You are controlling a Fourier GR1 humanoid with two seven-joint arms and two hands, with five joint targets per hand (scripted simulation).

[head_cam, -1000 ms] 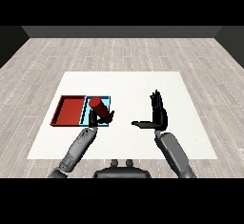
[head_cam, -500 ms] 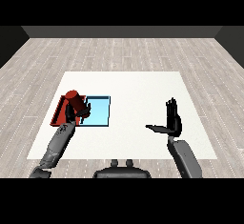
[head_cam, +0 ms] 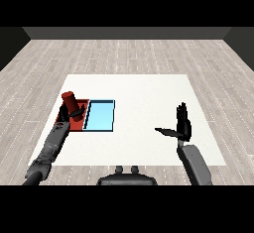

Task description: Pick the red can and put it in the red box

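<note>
The red can point(head_cam: 69, 101) stands tilted over the red tray point(head_cam: 82, 119) at the table's left. My left hand point(head_cam: 71, 115) is curled round the can's lower part, over the tray. Right beside the red tray lies the light blue tray point(head_cam: 100, 115), with nothing in it. My right hand point(head_cam: 182, 125) is raised at the right side of the table, fingers straight and thumb stuck out to the left, holding nothing.
The white table point(head_cam: 144, 98) stretches between the trays and my right hand. Its left edge runs close to the red tray. A grey wooden floor surrounds the table.
My left hand has carried the red can further left, from over the blue tray to over the red tray. My right hand has drifted slightly right and outward.
</note>
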